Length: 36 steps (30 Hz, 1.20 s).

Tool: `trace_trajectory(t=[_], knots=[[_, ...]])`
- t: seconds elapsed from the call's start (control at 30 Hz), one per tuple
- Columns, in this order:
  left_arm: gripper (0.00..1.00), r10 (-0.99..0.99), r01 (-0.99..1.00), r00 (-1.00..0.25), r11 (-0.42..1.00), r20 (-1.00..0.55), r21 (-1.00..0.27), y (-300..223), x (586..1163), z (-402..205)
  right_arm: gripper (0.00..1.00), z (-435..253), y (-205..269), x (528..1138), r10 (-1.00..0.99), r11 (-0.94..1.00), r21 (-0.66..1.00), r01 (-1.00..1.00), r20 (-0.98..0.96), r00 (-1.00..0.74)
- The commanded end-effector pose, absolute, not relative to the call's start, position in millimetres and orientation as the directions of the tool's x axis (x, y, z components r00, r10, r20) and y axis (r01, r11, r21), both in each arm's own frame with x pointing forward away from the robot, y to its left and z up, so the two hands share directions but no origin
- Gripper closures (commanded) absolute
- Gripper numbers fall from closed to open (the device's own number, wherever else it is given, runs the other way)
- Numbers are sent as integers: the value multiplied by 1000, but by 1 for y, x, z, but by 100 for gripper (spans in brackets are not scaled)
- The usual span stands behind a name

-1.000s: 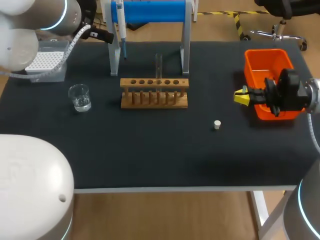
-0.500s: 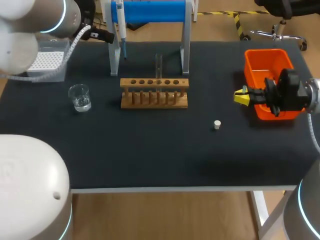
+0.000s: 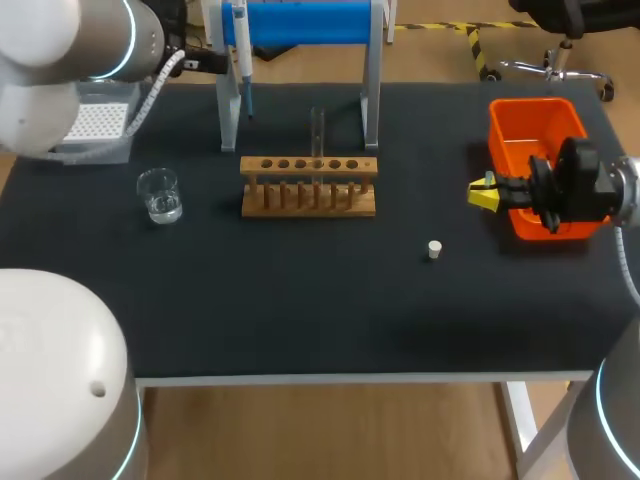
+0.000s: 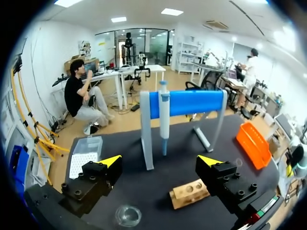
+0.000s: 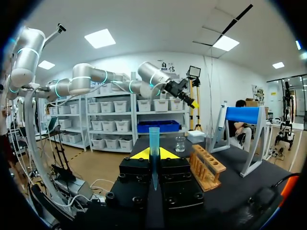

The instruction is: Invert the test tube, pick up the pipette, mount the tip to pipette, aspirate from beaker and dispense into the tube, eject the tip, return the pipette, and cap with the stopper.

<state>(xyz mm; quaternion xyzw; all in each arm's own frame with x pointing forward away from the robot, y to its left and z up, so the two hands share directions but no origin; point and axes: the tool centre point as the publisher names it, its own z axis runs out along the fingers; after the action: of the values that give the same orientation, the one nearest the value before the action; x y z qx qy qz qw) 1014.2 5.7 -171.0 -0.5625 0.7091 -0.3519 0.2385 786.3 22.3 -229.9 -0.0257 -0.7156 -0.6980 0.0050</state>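
The table (image 3: 300,310) has a matte black top. Near its middle stands a blocky wooden rack (image 3: 308,186) with a row of round holes. A slim clear-glass test tube (image 3: 317,130) stands upright in one of the middle holes.

At 12 o'clock from the rack is a stand (image 3: 300,22), a smooth blue cylinder on pale legs. The long white-and-blue pipette (image 3: 240,60) hangs from its 9 o'clock end. The left jaws are spread wide and hold nothing. Their yellow wedge-shaped fingertips (image 4: 111,160) sit on blocky black fingers, and the pipette hangs ahead of them, in line with the gap.

At 9 o'clock from the rack is a small round glass beaker (image 3: 159,194) holding clear liquid. At 10 o'clock is a clear plastic tip box (image 3: 95,122) with a white grid top. A small pale stubby stopper (image 3: 434,249) lies at 4 o'clock from the rack.

At 3 o'clock a glossy orange bin (image 3: 525,125) sits by the table edge. The right jaws, just beside it, are clamped on a translucent blue tapered pipette tip (image 5: 153,143), wide end up.
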Motion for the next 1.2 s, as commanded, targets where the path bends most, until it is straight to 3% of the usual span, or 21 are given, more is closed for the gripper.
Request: trace_trajectory(t=[0.03,1.2], knots=[[0,-969,-620,-238,105,59,-778,-2,1027,-176,100,-230,21,786,29,25,999,43,43,-999],[0,-981,-560,-164,5,105,-829,-50,1074,-192,100,-230,21,786,29,25,999,43,43,-999]])
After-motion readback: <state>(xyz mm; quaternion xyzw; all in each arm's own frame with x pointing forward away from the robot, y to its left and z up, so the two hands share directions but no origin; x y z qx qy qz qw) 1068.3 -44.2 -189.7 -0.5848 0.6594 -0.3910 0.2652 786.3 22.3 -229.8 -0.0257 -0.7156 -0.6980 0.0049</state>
